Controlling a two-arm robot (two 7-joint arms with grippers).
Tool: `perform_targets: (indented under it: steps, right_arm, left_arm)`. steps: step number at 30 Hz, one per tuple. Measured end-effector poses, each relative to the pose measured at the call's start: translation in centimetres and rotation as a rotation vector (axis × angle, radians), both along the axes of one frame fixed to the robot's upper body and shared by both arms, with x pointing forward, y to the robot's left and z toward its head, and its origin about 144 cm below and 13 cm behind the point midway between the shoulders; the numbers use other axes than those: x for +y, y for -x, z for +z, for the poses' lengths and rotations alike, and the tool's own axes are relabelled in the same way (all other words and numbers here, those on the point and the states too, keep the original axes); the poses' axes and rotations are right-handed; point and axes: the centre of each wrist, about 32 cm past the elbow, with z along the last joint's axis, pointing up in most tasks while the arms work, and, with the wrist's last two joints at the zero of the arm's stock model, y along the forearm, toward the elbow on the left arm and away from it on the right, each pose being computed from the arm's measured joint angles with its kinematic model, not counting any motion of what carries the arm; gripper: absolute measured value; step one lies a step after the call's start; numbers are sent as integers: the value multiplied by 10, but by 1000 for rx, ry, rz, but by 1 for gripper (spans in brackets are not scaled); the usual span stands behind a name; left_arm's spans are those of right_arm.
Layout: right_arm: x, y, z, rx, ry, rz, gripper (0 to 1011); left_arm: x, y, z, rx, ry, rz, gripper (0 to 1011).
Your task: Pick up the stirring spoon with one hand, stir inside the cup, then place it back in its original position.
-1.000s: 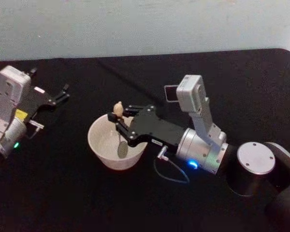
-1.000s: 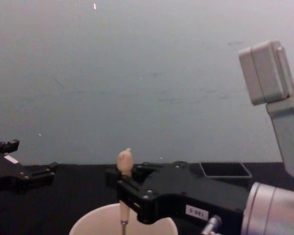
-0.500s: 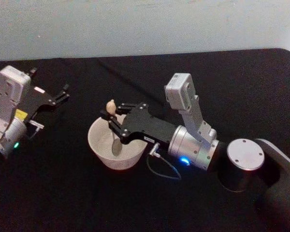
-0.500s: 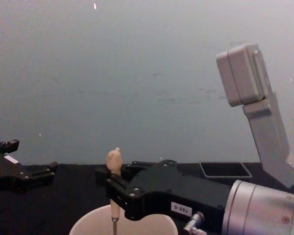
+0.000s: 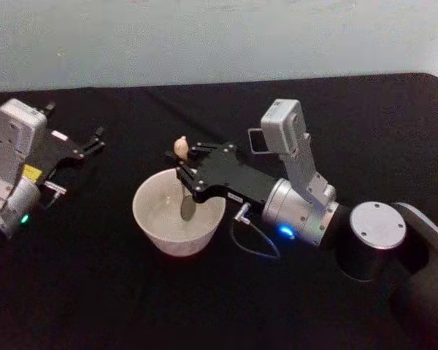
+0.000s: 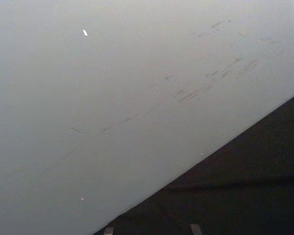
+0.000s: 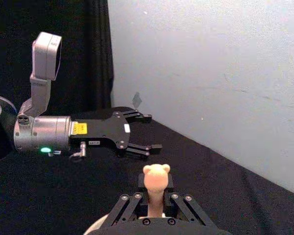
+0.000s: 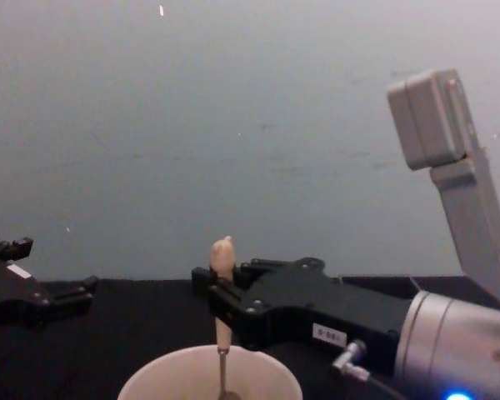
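Note:
The cream cup (image 5: pixel 157 226) stands mid-table. My right gripper (image 5: pixel 184 172) reaches over its far rim and is shut on the stirring spoon (image 5: pixel 187 208) by its beige handle. The spoon stands nearly upright, knob (image 8: pixel 222 250) up, and its metal bowl hangs inside the cup. From the right wrist the knob (image 7: pixel 156 177) shows between my fingers (image 7: pixel 130 205), with the cup rim (image 7: pixel 94 228) below. The dark square holder (image 5: pixel 255 139) stands behind my right wrist, partly hidden by the wrist camera. My left gripper (image 5: pixel 87 146) rests open at the far left, away from the cup.
A black cloth (image 5: pixel 95 306) covers the table, backed by a pale wall (image 5: pixel 204 36). My right arm's elbow and base (image 5: pixel 376 240) occupy the right front. A thin cable (image 5: pixel 252 248) loops beside the cup. Bare cloth lies in front of the cup.
My right gripper has carried the spoon from the cup's left side back toward its right and far side, still dipped in the cup. The left arm has not moved.

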Motion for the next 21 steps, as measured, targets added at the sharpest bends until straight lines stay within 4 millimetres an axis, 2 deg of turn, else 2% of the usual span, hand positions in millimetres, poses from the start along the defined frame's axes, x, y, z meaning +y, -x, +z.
perform_targets:
  steps: [21]
  right_arm:
    - [-11, 17, 1, 17, 4, 19, 159]
  left_arm:
    - [0, 0, 0, 0, 0, 0, 1001]
